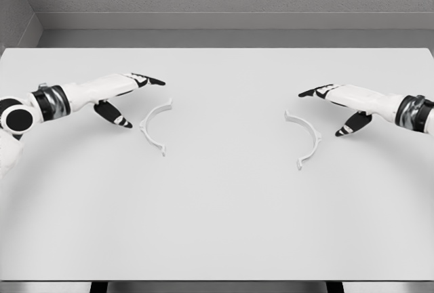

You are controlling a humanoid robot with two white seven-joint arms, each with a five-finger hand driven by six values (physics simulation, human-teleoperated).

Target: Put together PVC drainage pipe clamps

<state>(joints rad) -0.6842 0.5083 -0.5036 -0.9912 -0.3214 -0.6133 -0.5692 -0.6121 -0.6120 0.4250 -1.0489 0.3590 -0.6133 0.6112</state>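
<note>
Both hands open, holding nothing: left hand [129,96] just beside the left clamp half [154,125], right hand [339,106] near the right clamp half [305,138]. Halves lie flat, well apart on the white desk [217,225]. Best pinch each thin arc mid-span, so end tabs stay free for mating. Both white, semicircular, slim.

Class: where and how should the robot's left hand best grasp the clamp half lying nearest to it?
Probably mid-arc on the left clamp half, pinched across the thin band from above. It lies flat on the table, bulging towards the open left hand, which is beside it.
</note>
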